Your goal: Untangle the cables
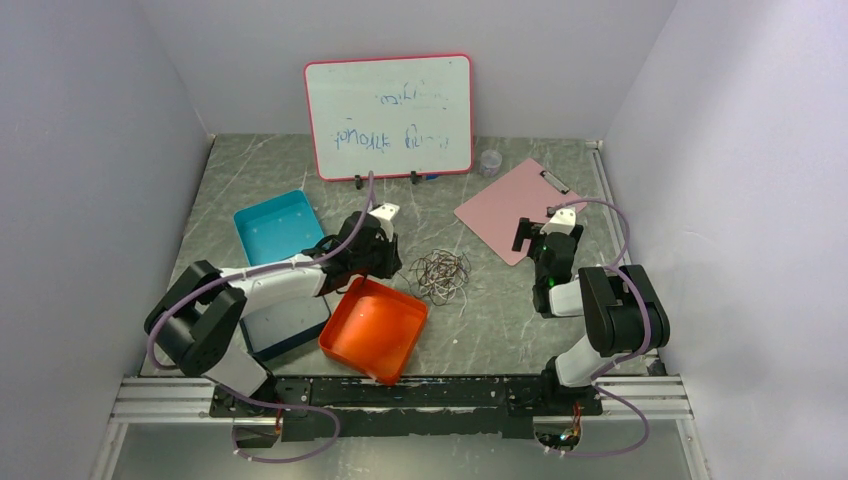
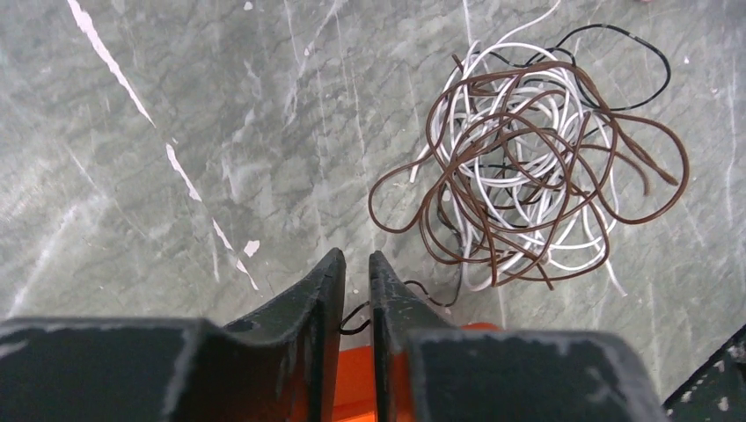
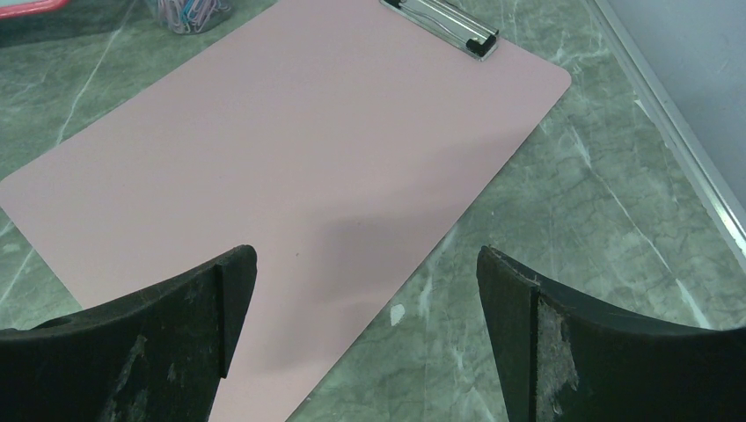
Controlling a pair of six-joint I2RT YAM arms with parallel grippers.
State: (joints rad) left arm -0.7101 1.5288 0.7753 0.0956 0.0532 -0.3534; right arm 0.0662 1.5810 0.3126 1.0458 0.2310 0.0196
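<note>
A: Cables?

B: One loose nest of cables (image 2: 528,158), thin brown, white and black cords, looped and crossed. Lies flat on the veined grey counter (image 2: 176,105), just past the orange tray (image 1: 380,325).

A: Left pincer?

B: Left pincer (image 2: 356,259) is low, tilted down at the nest's near edge, above the tray rim. Its matte black fingers stand almost together, with a slim gap. A black strand loops across that gap. Pinched or only passing, cannot tell.

A: Right?

B: Right pincer (image 3: 365,255) released, jaws wide, above the smooth pink clipboard (image 3: 290,132), well apart from the cables.
</note>
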